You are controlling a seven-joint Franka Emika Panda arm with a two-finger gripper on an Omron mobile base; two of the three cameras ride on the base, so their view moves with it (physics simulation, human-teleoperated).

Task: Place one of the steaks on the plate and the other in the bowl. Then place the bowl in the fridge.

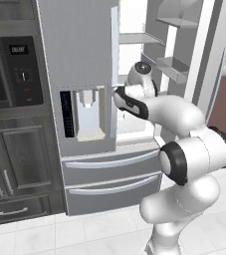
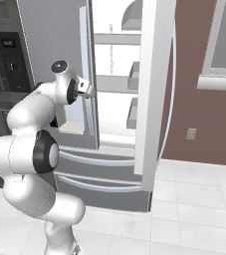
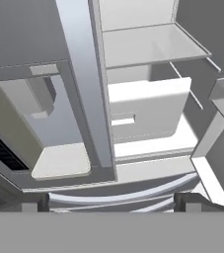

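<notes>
Fingers spread wide and holding nothing, their two dark tips low in the hand view, aimed at the fridge. That tall grey steel fridge takes up the middle of the left base view, its right door swung open and its left door shut, with the dispenser panel set into it. Inside, the white shelves and a pale drawer are bare. Two lower drawers with curved handles sit closed at the bottom. The white arm bends at the elbow, its hand level with the dispenser, by the shut door's edge.
</notes>
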